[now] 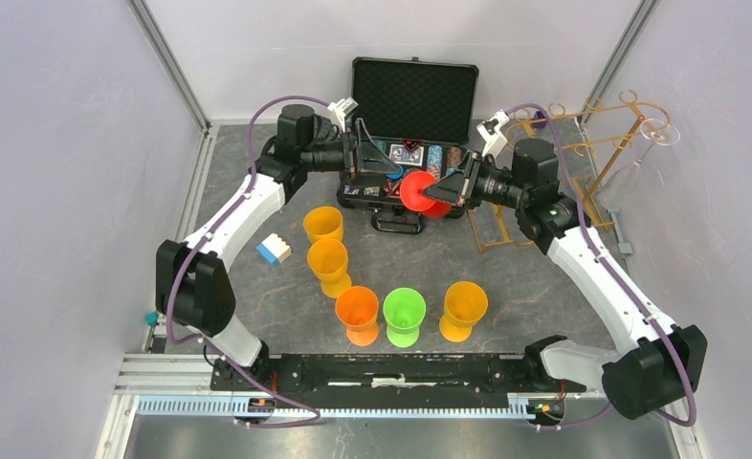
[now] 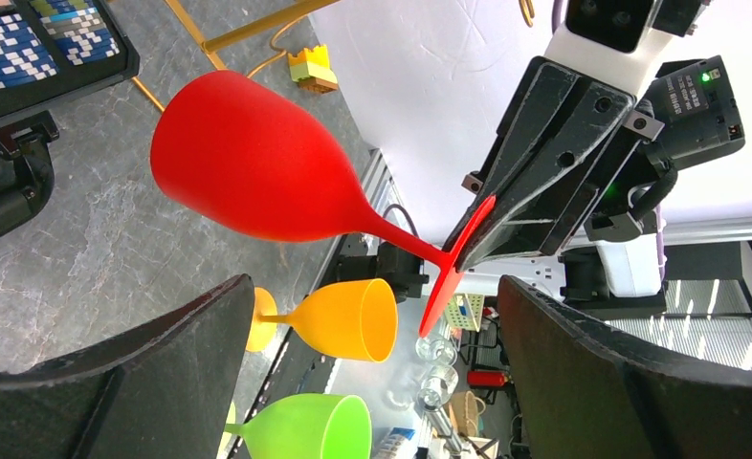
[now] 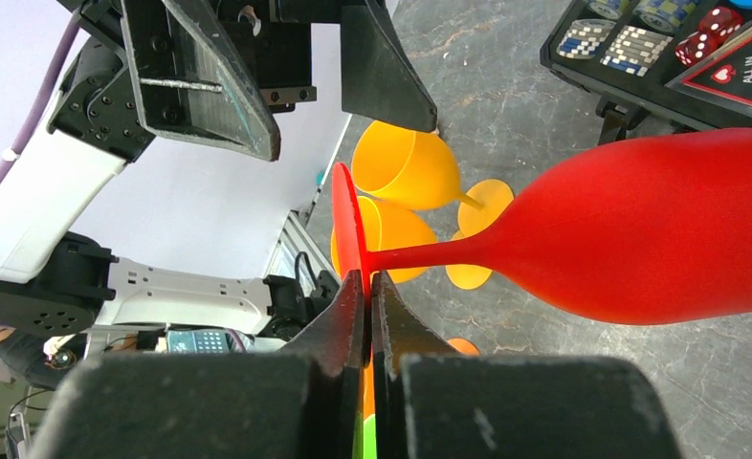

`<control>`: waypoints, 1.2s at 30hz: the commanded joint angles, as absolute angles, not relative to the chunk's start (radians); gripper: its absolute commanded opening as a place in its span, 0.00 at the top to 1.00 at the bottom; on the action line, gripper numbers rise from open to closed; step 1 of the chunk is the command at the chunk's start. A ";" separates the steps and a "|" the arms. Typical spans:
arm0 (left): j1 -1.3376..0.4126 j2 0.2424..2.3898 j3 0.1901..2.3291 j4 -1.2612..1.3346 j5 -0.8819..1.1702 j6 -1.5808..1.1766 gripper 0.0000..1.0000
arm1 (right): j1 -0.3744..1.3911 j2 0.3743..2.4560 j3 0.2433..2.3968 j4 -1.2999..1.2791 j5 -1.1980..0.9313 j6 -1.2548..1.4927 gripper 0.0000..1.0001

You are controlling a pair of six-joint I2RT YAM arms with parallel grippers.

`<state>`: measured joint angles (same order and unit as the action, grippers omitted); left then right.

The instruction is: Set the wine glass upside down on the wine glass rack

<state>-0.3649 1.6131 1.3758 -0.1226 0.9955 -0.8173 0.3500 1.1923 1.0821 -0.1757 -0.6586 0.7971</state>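
**Status: glass in hand and clear of the bench, inverted but not yet hung.**
The wine glass rack (image 1: pixel 602 143) stands in the far right corner, hard by the right wall, with one clear glass (image 1: pixel 630 172) hanging on its wall-side rail; the hooks nearer the centre look free. The open black case (image 1: pixel 415 96) fills the far middle edge. You hold the red wine glass (image 3: pixel 640 229) upside down just in front of that case. Your right gripper (image 3: pixel 365 282) is clenched on the foot, while your left gripper (image 2: pixel 374 278) is released, jaws spread, off the bowl. What remains, by my judgement, is to carry it right, keep the bowl down and slide the foot into the rails. Room is tight by the wall and the hanging glass. The cups (image 1: pixel 403 316) along the near edge sit well clear.
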 commanded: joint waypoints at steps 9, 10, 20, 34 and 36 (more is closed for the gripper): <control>-0.361 1.604 1.411 -0.130 0.994 -0.766 0.00 | 0.345 1.128 1.126 -0.365 -0.689 0.677 1.00; -0.361 1.606 1.412 -0.130 0.994 -0.765 0.00 | 0.345 1.125 1.134 -0.399 -0.680 0.665 1.00; -0.361 1.618 1.413 -0.126 0.992 -0.769 0.00 | 0.339 1.096 1.211 -0.626 -0.576 0.581 1.00; -0.361 1.614 1.398 -0.125 0.991 -0.763 0.00 | 0.286 1.042 1.278 -0.867 -0.420 0.525 1.00; -0.361 1.614 1.396 -0.124 0.991 -0.762 0.00 | 0.274 1.047 1.302 -0.917 -0.388 0.512 1.00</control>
